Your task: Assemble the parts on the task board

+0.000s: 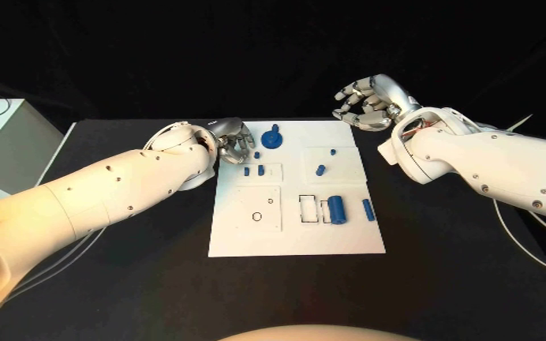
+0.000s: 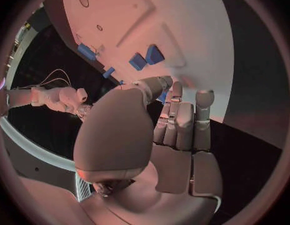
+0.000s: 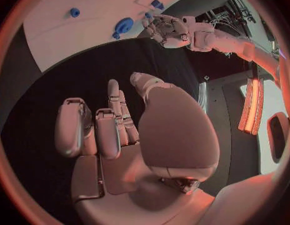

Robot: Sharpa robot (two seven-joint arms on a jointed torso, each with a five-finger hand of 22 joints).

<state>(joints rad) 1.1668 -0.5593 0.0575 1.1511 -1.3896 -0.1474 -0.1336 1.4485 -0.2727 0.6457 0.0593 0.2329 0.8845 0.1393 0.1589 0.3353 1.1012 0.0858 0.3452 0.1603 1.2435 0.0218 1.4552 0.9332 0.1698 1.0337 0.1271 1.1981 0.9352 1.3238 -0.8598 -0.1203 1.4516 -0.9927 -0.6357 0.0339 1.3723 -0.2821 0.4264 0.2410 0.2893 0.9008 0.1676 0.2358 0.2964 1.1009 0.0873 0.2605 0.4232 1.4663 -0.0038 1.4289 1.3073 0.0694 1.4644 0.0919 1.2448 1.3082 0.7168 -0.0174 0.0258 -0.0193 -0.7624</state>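
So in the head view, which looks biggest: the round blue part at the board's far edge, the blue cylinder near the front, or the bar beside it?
1. Round blue part.
2. Blue cylinder.
3. Blue bar.
The first two look close; the round part lies farther from the camera, so that ranking is unsure.

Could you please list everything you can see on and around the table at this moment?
Task board: one, white, middle of the black table.
Round part: one, blue, at the board's far edge.
Cylinder part: one, blue, on the board's near right area.
Small parts: several, blue, scattered across the board.
Table: one, black.
Box: one, pale, at the table's far left.
Left hand: silver, at the board's far left corner.
Right hand: silver, raised beyond the board's far right corner, holding nothing.
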